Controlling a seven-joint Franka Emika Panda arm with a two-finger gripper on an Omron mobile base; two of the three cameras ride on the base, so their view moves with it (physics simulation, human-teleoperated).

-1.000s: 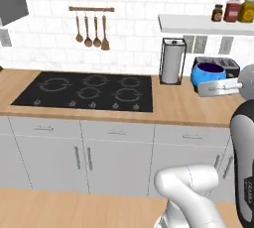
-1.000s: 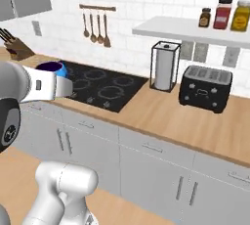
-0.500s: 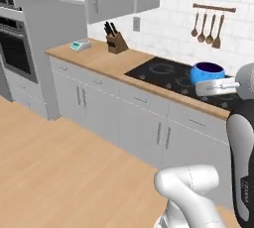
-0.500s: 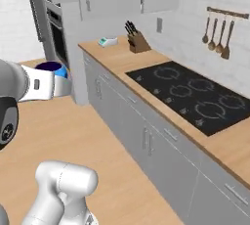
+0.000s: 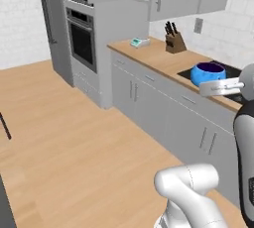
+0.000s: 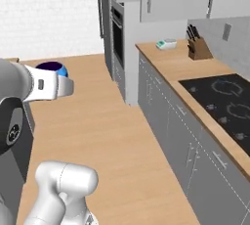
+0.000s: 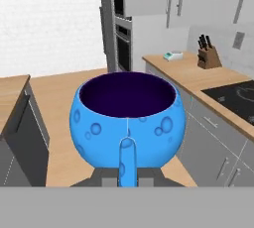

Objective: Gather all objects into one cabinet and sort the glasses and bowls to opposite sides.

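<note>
My gripper (image 7: 128, 175) is shut on a small glossy blue mug (image 7: 128, 118) with a dark inside, held upright close in front of the hand. From the left base view the mug (image 5: 208, 72) rides above the white hand (image 5: 221, 87), level with the counter's edge by the cooktop. In the right base view the mug (image 6: 52, 66) sits at the end of the forearm, over the wooden floor. Upper cabinets are in view above the counter.
A wooden counter (image 5: 154, 58) carries a knife block (image 5: 174, 43) and a small teal-and-white object (image 5: 138, 42). The black cooktop (image 6: 224, 101) lies at the right. A tall unit with a wall oven (image 5: 82, 38) stands beyond. A dark-fronted unit (image 7: 20, 138) is at the hand's left.
The whole picture has swung left as the base turned, from the cooktop wall to the oven tower and floor. The blue mug has stayed in the shut gripper.
</note>
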